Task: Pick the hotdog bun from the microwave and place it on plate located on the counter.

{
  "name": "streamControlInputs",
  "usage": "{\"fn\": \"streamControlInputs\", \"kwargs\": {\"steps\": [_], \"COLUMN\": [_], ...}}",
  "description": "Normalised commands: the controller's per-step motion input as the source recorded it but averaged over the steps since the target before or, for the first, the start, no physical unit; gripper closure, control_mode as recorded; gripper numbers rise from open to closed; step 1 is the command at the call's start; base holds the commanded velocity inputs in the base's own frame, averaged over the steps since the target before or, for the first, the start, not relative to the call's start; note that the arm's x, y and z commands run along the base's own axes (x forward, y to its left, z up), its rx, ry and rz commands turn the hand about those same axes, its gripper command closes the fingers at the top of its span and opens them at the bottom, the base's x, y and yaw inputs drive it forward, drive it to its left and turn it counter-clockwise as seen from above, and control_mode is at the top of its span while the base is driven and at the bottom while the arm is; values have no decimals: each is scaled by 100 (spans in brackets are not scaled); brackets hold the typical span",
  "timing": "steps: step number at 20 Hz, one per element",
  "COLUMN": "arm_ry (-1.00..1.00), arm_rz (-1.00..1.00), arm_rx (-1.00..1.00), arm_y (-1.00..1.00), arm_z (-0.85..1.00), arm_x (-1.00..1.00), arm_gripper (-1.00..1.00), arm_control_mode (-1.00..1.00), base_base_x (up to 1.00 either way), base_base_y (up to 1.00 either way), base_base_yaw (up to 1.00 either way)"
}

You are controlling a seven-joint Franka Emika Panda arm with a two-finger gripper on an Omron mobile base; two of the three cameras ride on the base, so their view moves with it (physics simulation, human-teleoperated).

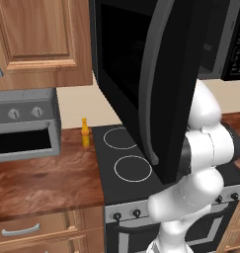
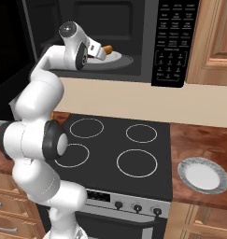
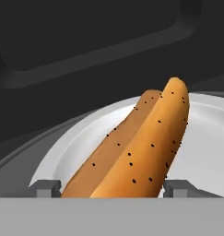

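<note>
The hotdog bun [image 3: 136, 152], golden-tan with dark specks, lies on a white turntable dish [image 3: 205, 138] inside the microwave [image 2: 173, 42]. My gripper [image 3: 112, 186] is open, one fingertip [image 3: 45, 187] on each side of the bun's near end, close to its flanks. From the right base, the arm reaches into the cavity and the gripper [image 2: 99, 51] meets the bun [image 2: 107, 48]. The microwave's tall black door [image 1: 161, 74] hangs open. The pale round plate [image 2: 202, 175] sits on the reddish-brown counter [image 2: 199, 137], right of the stove.
A black stovetop [image 2: 119, 140] with white rings lies under the microwave. Left of it the counter [image 1: 42, 183] carries a grey toaster oven [image 1: 25, 126] and a slim yellow bottle [image 1: 85, 132]. Wooden cabinets [image 1: 40, 39] hang above.
</note>
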Motion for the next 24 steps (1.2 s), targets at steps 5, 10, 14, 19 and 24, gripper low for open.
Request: {"fn": "streamControlInputs", "kwargs": {"steps": [5,10,14,19,24], "arm_ry": [-3,-10,-4,0,1], "arm_rz": [12,23,18,5,0], "arm_rx": [0,0,0,0,0], "arm_y": [-1,-8,-9,-20,-12], "arm_z": [0,0,18,42,46], "arm_x": [-52,-74,-95,-100,-100], "arm_gripper": [100,100,100,100,100], "arm_control_mode": [-100,-100,-100,-100,-100], "base_base_x": [0,0,0,0,0], "base_base_y": [0,0,0,0,0], "base_base_yaw": [0,0,0,0,0]}}
